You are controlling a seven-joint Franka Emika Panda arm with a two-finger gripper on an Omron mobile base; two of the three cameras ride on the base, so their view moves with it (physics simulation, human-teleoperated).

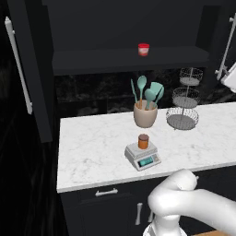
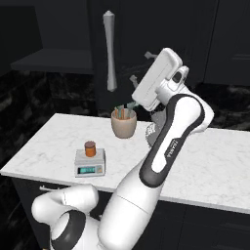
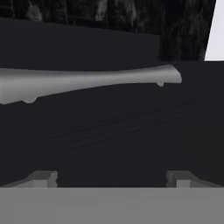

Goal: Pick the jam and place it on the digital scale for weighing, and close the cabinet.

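Hand view: hand, fingers spread apart, apparently faces the cabinet door's silver handle.

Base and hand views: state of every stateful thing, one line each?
jam: upright, lid on, resting on the digital scale.
digital scale: on the counter, display lit teal, jar on its plate.
cabinet: doors swung open, shelf exposed.
red-lidded jar: upright on the cabinet shelf.
utensil crock: upright, holding teal utensils.
wire tiered basket: upright on the counter.
gripper: open, facing a cabinet door handle, holding nothing.
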